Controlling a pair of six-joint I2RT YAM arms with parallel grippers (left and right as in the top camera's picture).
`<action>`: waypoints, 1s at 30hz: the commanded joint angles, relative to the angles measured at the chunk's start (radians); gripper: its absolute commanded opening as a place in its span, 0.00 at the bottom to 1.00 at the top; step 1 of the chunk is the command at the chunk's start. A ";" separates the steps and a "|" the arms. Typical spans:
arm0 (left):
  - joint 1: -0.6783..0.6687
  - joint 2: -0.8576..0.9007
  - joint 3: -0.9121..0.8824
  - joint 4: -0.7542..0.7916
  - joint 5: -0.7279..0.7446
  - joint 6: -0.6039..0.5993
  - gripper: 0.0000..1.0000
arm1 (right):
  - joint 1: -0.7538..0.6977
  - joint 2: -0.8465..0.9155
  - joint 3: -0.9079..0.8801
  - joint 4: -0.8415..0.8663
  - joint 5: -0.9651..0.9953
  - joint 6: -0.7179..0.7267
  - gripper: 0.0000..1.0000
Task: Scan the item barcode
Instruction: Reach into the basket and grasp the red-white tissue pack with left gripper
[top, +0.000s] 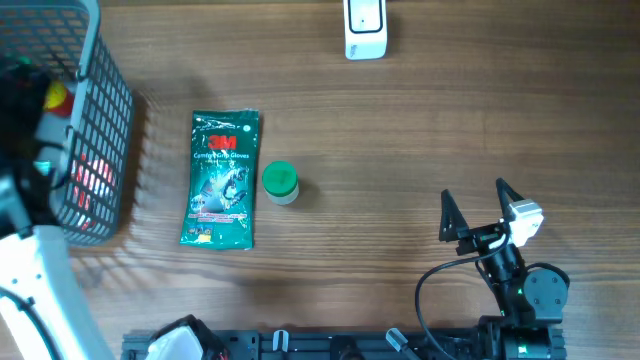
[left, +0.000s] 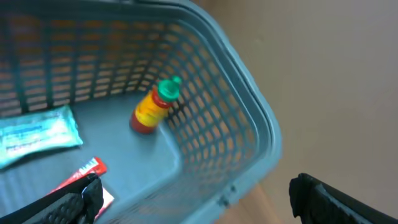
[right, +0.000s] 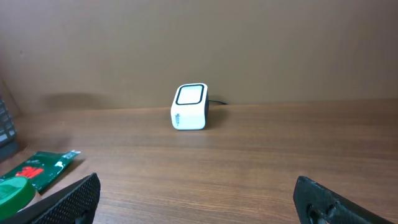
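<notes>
Grey mesh basket (top: 105, 110) at 10 o'clock on counter (top: 400, 130). Left pincer (left: 193, 193) hovers above it, fingers wide apart, empty. Right pincer (top: 472, 200) at 5 o'clock, also spread, empty. Likely item: yellow-red sauce bottle (left: 154, 107), standing in basket near wall.

Risks:
- fingers snag mesh
- round bottle rolls or slips
- barcode faces away from scanner (top: 365, 25) at 12 o'clock, no read

Count:
- one scanner
- one basket
- one 3M glove packet (top: 222, 180)
- one green-lidded jar (top: 280, 183) at its 3 o'clock
- in basket: one bottle, one pale-blue sachet (left: 37, 135), one red packet (left: 84, 174)
- two pincers

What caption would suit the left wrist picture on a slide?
Open left gripper above a grey basket holding a yellow bottle, blue packet and red packet.
</notes>
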 joint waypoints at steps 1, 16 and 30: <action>0.174 0.084 0.019 -0.029 0.196 -0.185 1.00 | 0.008 -0.005 -0.001 0.003 0.016 0.011 1.00; 0.240 0.499 0.019 -0.171 0.340 -0.293 1.00 | 0.008 -0.005 -0.001 0.003 0.016 0.011 1.00; 0.238 0.676 0.018 -0.304 0.318 -0.293 0.81 | 0.008 -0.005 -0.001 0.003 0.016 0.011 1.00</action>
